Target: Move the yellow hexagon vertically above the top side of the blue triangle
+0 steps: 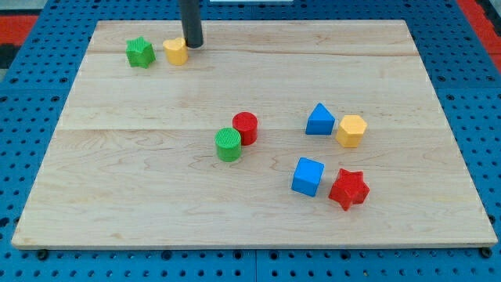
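Yellow hexagon [352, 130] is seen just right of the blue triangle [319, 121], apparently touching; my tip [192, 45], a gripperless rod, is placed beside a yellow block [176, 52] near the board's top-left corner.

Straight dark rod [191, 22] enters from the view's top edge, left of centre, and stands close to upright. Upper part cut off by the frame; no arm links visible. My tip [193, 45] sits down at the surface level near the view's top. Rod looks plain, uniformly dark, cylindrical.

The wooden board [117, 196] carries eight small coloured blocks, in scattered pairs.
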